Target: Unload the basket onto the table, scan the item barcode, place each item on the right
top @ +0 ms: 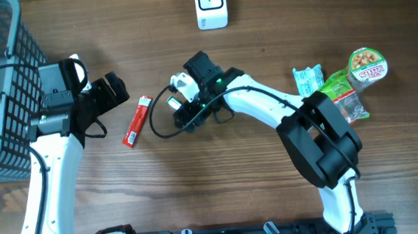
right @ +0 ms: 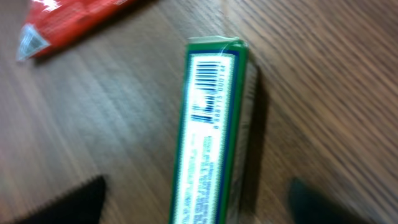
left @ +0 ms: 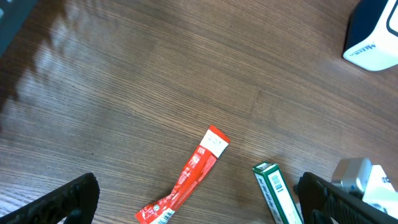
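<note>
One green box (right: 211, 130) lies near one red sachet (right: 68, 15).

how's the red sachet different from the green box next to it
The red sachet is a flat, soft packet; the green box is a rigid carton. The box lies between the right hand's open fingers, the sachet out in the open. Both lie on the wooden table.

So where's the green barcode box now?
In the right wrist view the green box lies barcode-up on the wooden table, between the fingers of the open right gripper, the red sachet nearby toward the left arm.
</note>
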